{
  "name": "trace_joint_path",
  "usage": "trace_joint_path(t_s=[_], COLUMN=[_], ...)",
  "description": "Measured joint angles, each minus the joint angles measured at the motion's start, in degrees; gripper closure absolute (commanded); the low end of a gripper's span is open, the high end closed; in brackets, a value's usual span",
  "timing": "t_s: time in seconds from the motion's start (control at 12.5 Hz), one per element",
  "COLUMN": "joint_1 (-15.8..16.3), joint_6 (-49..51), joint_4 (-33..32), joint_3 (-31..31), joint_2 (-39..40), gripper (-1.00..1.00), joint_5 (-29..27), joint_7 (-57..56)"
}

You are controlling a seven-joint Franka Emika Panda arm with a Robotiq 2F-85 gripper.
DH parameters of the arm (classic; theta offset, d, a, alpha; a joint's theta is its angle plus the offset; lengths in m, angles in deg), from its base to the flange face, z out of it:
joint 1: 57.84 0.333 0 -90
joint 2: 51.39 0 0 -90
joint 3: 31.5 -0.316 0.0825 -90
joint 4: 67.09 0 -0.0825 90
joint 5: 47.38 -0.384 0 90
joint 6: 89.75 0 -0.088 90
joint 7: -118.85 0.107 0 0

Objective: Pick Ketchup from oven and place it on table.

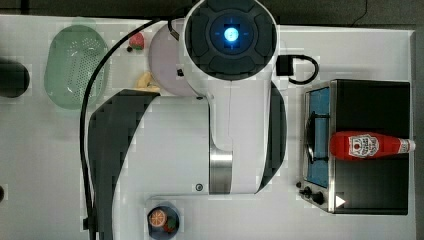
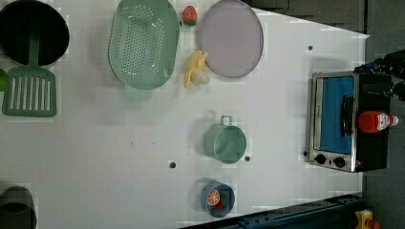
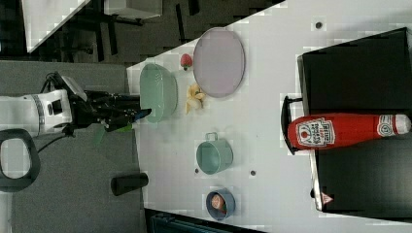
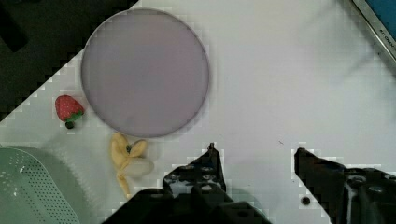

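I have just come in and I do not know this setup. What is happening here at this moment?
A robot arm hangs above a white table with its end effector open and empty, over bare tabletop near a lilac plate and a peeled banana. The ketchup bottle lies on its side on top of the black toaster oven, across from the arm. Nothing is being held yet, so the pick has not begun.

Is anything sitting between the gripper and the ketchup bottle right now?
Nothing visible. The open, empty gripper hangs above bare table; the ketchup bottle lies on its side atop the oven, uncovered.
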Motion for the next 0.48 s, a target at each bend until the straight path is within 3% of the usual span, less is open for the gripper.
trace_joint_path(t_s=[0.16,0.24,0.32,0.48], joint_1=[-0.1,-0.2,-1.8,-2.4], joint_6=[10.5,12.9,13.7,11.7], joint_4=[-12.5,-17.3,-19.6,-17.2], joint_3=[0.6,1.2,1.5,2.6], joint_2=[-11.8,-18.3,-26.3,-30.6], gripper=[-0.84,-1.00,-1.00,-1.00], joint_5=[-0.6,-0.7,-0.4,1.4], joint_7=[1.3,1.3,1.5,1.8])
